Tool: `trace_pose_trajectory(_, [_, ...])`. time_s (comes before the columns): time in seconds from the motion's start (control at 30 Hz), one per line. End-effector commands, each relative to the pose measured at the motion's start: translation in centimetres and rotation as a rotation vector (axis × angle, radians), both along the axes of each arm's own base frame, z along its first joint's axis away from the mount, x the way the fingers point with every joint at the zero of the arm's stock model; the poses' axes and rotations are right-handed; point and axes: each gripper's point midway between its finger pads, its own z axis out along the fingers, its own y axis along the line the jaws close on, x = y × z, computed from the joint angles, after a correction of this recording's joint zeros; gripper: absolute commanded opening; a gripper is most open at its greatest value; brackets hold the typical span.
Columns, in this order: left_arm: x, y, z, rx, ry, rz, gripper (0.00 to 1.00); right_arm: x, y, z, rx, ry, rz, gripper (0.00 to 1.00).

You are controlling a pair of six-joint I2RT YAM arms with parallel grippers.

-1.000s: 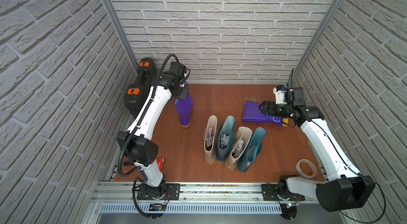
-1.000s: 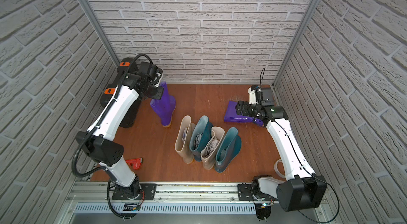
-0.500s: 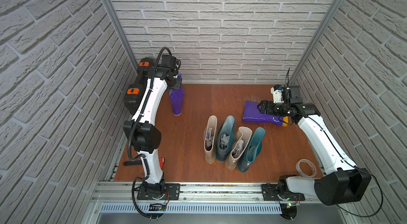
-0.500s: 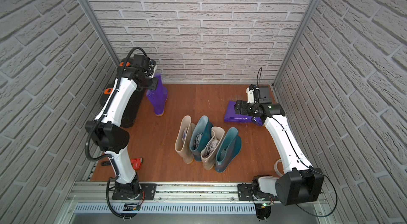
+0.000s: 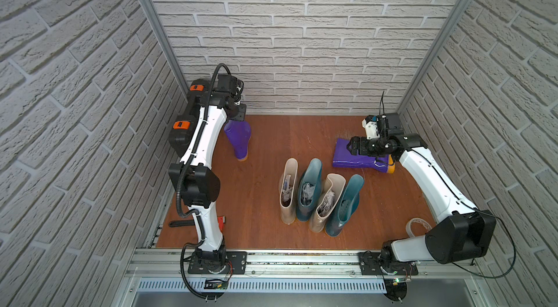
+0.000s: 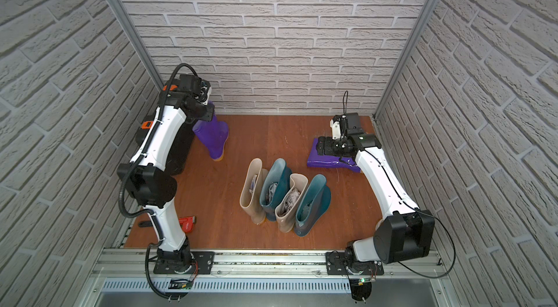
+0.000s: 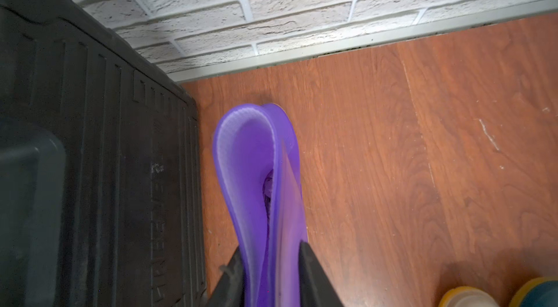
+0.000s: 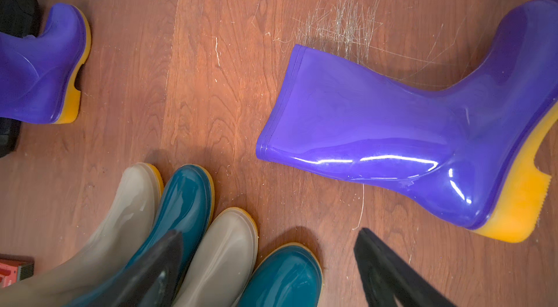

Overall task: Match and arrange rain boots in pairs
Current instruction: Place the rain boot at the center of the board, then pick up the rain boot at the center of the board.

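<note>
An upright purple rain boot (image 5: 238,139) (image 6: 213,139) stands on its sole near the back left, beside the black case. My left gripper (image 5: 238,115) (image 7: 271,248) is opening at the top of its shaft (image 7: 250,154), which is still between the fingers. A second purple rain boot (image 5: 353,157) (image 8: 377,127) lies on its side at the back right. My right gripper (image 5: 351,147) (image 8: 270,233) hovers open just above it, holding nothing. In the middle stands a tight row: beige (image 5: 288,190), teal (image 5: 309,187), beige (image 5: 327,200), teal (image 5: 345,203).
A black hard case (image 5: 184,127) (image 7: 90,154) with orange latches stands against the left wall, close to the upright purple boot. A roll of clear tape (image 5: 418,225) lies front right by the right arm's base. A small red tool (image 6: 187,222) lies front left. Brick walls enclose three sides.
My left arm has carried the upright purple boot back and left, to beside the black case. The right arm has hardly moved.
</note>
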Motion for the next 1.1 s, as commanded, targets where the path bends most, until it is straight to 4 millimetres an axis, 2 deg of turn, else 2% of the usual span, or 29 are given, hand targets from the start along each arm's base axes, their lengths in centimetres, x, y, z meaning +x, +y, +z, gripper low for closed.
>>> trace_pose_trajectory(0.0, [0.6,0.0,1.6,-0.033,-0.066,0.004,0.44,0.1,0.0,-0.3,-0.053,0.022,0.036,0.91])
trace_pose_trajectory(0.1, [0.4,0.0,2.7,-0.045,-0.087,0.015,0.55,0.2,-0.8,-1.7,-0.102,0.089,0.017,0.91])
trace_pose_trajectory(0.23, [-0.4,0.0,4.2,-0.07,-0.103,0.036,0.62,-0.4,-1.2,-3.9,-0.139,0.18,0.025,0.92])
trace_pose_trajectory(0.37, [-1.6,-0.5,4.9,-0.094,-0.115,0.038,0.65,-0.9,-1.6,-6.2,-0.18,0.269,0.061,0.93])
trace_pose_trajectory(0.53, [-2.9,-1.6,4.8,-0.106,-0.108,0.018,0.66,-0.9,-1.4,-8.5,-0.266,0.333,0.133,0.92])
trace_pose_trajectory(0.87, [-3.8,-2.8,4.1,-0.118,-0.099,0.002,0.66,0.4,-3.4,-9.0,-0.545,0.395,0.214,0.93])
trace_pose_trajectory(1.07, [-4.2,-2.9,3.9,-0.119,-0.09,0.002,0.66,1.1,-3.7,-10.1,-0.638,0.446,0.293,0.94])
